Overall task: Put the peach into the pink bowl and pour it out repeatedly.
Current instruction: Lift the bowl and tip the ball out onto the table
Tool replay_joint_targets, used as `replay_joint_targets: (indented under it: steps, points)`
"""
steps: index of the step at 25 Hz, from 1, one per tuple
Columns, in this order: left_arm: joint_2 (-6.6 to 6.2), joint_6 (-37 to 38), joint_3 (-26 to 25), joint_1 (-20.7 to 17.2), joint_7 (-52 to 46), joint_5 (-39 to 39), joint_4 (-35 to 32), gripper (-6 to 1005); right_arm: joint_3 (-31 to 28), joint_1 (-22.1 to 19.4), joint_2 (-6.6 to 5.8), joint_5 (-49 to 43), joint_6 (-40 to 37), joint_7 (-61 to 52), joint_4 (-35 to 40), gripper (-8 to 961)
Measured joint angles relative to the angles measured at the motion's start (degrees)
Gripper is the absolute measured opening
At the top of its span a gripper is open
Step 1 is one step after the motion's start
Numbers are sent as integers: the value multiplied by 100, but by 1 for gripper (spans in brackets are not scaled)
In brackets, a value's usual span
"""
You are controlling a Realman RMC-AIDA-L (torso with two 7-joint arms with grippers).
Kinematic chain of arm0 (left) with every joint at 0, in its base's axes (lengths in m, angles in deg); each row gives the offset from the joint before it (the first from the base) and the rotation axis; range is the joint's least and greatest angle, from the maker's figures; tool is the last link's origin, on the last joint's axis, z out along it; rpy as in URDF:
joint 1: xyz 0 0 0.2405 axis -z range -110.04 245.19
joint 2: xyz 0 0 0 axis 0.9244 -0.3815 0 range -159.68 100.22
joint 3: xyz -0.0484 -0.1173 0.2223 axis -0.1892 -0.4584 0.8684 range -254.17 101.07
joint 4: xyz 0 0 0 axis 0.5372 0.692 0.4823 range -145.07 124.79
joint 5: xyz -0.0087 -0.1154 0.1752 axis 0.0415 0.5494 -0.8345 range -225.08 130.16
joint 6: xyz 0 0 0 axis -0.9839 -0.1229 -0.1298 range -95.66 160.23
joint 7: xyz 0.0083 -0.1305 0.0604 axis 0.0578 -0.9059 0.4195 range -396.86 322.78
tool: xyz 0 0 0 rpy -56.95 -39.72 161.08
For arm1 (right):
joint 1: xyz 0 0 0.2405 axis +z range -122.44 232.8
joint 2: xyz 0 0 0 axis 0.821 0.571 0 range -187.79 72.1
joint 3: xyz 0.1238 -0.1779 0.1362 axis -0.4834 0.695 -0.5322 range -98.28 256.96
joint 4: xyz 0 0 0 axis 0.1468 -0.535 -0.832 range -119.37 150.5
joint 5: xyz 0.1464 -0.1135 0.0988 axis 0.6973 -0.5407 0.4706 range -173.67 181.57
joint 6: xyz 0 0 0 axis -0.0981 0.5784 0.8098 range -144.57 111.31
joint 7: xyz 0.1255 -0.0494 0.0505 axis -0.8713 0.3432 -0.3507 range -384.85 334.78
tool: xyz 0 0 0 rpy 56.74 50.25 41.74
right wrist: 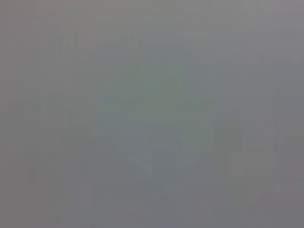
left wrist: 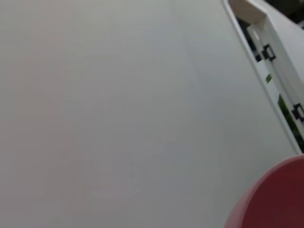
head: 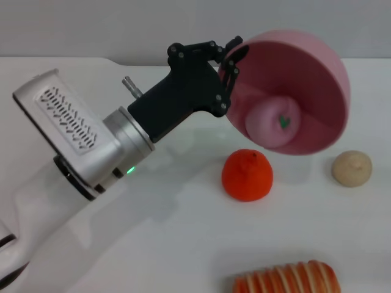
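Tipping glossy pink bowl [head: 317,79], left tool [head: 231,61] clamping rim, round peach [head: 273,122] inside

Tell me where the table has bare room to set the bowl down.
Bare table lies in front of the left gripper, beside the orange fruit. It is crowded under the tilted bowl holding the peach: the beige ball and orange fruit sit there.

The left tool [head: 229,67] is black, its linkage studded with small screws. Behind it sit a silver collar, a small green light, and a white housing with what looks like a slotted vent.
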Motion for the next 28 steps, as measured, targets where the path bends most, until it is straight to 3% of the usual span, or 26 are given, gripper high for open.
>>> replay_joint_targets:
  steps: [28]
  points:
    - [12, 495, 278, -36, 587, 651, 140, 47, -5, 117, 0, 0, 84, 3, -87, 417]
